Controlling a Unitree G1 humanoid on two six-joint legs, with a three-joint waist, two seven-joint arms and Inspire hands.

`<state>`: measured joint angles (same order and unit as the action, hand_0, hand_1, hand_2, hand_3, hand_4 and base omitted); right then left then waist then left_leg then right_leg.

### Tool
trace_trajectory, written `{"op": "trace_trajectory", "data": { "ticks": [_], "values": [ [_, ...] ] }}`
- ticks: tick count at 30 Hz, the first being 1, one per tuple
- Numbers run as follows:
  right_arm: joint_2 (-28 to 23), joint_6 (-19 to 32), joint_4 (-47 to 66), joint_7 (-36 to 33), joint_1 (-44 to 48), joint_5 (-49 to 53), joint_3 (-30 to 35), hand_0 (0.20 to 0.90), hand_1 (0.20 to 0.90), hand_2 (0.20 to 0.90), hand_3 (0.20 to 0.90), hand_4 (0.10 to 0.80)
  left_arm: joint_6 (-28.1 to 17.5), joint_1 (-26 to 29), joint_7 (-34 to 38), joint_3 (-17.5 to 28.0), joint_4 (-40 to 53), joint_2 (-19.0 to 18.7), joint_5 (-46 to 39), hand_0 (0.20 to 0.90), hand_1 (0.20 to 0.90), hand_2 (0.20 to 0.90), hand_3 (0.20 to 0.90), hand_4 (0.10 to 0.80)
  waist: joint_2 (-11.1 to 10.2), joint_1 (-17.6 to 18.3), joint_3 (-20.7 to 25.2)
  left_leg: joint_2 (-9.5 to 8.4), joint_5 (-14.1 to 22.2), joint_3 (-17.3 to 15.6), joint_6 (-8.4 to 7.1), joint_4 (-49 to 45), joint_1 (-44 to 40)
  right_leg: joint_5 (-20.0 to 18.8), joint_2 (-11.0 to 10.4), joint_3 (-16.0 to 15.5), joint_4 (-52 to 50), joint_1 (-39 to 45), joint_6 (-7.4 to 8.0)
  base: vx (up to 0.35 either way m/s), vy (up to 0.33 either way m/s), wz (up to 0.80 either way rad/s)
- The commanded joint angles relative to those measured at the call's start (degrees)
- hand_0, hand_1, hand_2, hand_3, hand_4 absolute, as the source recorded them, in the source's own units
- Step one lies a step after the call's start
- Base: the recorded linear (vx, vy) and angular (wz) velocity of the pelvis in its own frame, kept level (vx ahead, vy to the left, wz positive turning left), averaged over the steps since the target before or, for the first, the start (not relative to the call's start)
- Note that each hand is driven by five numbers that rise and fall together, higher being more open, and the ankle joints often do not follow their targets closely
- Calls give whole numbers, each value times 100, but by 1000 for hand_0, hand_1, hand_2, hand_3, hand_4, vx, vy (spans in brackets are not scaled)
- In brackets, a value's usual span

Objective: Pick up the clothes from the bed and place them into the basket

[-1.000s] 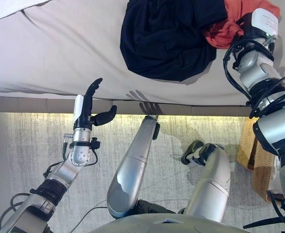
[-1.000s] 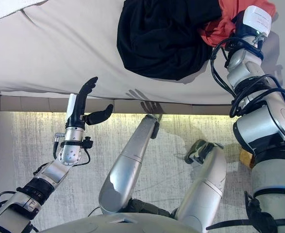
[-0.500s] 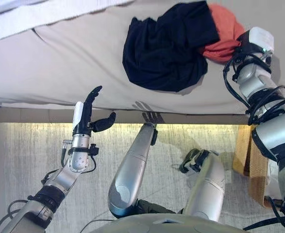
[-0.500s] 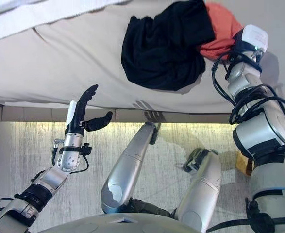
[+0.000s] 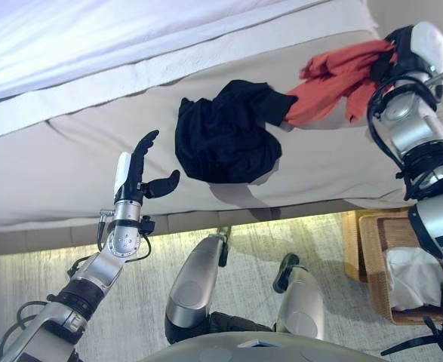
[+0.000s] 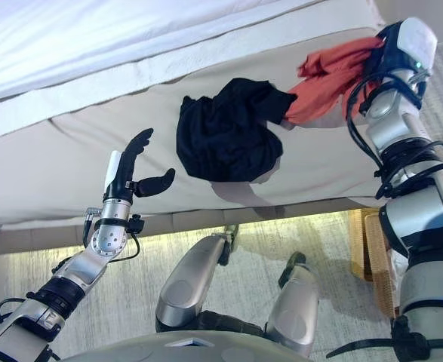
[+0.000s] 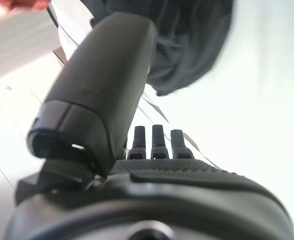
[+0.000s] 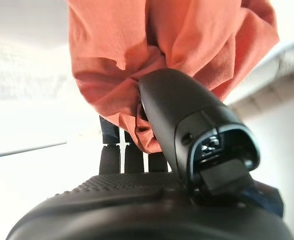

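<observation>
Bed (image 5: 70,166) now: my right hand (image 5: 402,56), clenched on the orange garment (image 5: 334,79), has dragged it off the black garment (image 5: 225,139); left hand (image 5: 134,177) stays spread, empty. No writing I can read.

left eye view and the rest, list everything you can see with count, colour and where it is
orange garment: one, orange-red, pinched in the right hand and stretched above the bed's right end, one end by the black garment
black garment: one, black, bunched on the bed, near its front edge
bed: one, beige cover with white bedding further back
baskets: two, tan wicker, on the floor at the robot's right, something white inside one
carpet: one, grey, before the bed
left hand: open, empty, raised before the bed's edge
right hand: shut on the orange garment
</observation>
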<state>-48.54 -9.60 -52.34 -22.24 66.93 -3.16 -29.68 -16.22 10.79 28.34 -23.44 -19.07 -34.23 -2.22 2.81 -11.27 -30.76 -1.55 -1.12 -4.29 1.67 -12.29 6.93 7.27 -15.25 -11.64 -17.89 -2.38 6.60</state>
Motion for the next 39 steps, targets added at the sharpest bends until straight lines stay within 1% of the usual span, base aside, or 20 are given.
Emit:
{"op": "trace_trajectory", "data": {
  "ticks": [1,3,4,6,8,11,13,18,21,27,32,35,39],
  "values": [
    [-729,272,396,-410,119,-17,-145,300,300,300,200,100,-236,-191,73,265,-39,53,165,900,900,900,900,800,-370,301,1488,373,690,-120,-148,219,-446,-463,254,-133,758,43,-229,83,29,-25],
    [-880,281,477,-333,59,2,-47,300,300,300,200,100,-192,-219,65,291,-33,47,202,900,900,900,900,800,-417,399,1739,439,552,-230,-214,645,-696,-646,324,-84,1151,212,-155,78,23,-25],
    [-897,285,484,-317,48,2,-32,300,300,300,200,100,-184,-222,62,293,-33,44,200,900,900,900,900,800,-420,401,1759,446,531,-244,-222,706,-734,-674,336,-80,1211,242,-150,75,9,-22],
    [-1071,325,476,-227,66,22,36,300,300,300,200,100,-180,-200,5,319,-133,39,177,900,900,900,900,800,-463,508,2013,505,415,-337,-287,1087,-940,-827,418,-18,1550,367,-103,80,0,-18],
    [-1151,331,454,-165,84,70,57,300,300,300,200,100,-191,-184,-49,303,-213,69,119,900,900,900,900,800,-487,574,2129,539,345,-383,-328,1305,-1063,-931,468,27,1764,439,-80,67,-3,-17],
    [-1314,338,430,-62,64,-79,58,300,300,300,200,100,-376,-196,-82,248,-410,177,180,900,900,900,900,800,-516,688,2286,592,226,-496,-400,1646,-1256,-1086,553,62,2094,552,-43,51,-7,-24],
    [-1447,307,485,-64,45,-63,62,300,300,300,200,100,-437,-138,-78,184,-489,217,195,900,900,900,900,800,-538,803,2363,611,235,-548,-434,1729,-1287,-1149,622,124,2255,573,-32,25,-19,-28],
    [-1620,209,700,-49,-271,-129,288,300,300,300,200,100,-466,-21,-117,128,-556,278,230,900,900,900,900,800,-555,1026,2417,637,298,-676,-437,1729,-1355,-1133,692,294,2245,534,-38,21,-12,-17],
    [-1766,118,968,1,-810,-209,614,300,300,300,200,100,-453,53,-138,115,-595,333,294,900,900,900,900,800,-549,1216,2417,680,340,-811,-447,1729,-1452,-1113,735,440,2231,529,-51,55,-24,-24],
    [-1765,75,1301,78,-1955,-195,1426,300,300,300,200,100,-302,246,-222,167,-677,425,423,900,900,900,900,800,-534,1535,2339,744,387,-1035,-471,1729,-1551,-1103,823,697,2211,445,-56,7,-47,-22],
    [-1679,106,1322,305,-2503,-108,1817,300,300,300,200,100,-247,313,-288,148,-655,507,535,900,900,900,900,800,-481,1726,2289,781,427,-1130,-499,1729,-1692,-1071,906,870,2189,465,-103,35,-51,-18],
    [-1583,120,1332,359,-2817,-22,2007,300,300,300,200,100,-220,368,-274,132,-657,546,542,900,900,900,900,800,-467,1808,2278,796,448,-1179,-512,1729,-1719,-1058,938,916,2187,463,-118,16,-62,-12],
    [-1312,153,1328,438,-3375,-22,2291,300,300,300,200,100,-216,426,-340,102,-679,591,558,900,900,900,900,800,-430,1919,2265,820,450,-1216,-531,1729,-1744,-1018,995,998,2118,424,-153,11,-73,-11]
  ]
}}
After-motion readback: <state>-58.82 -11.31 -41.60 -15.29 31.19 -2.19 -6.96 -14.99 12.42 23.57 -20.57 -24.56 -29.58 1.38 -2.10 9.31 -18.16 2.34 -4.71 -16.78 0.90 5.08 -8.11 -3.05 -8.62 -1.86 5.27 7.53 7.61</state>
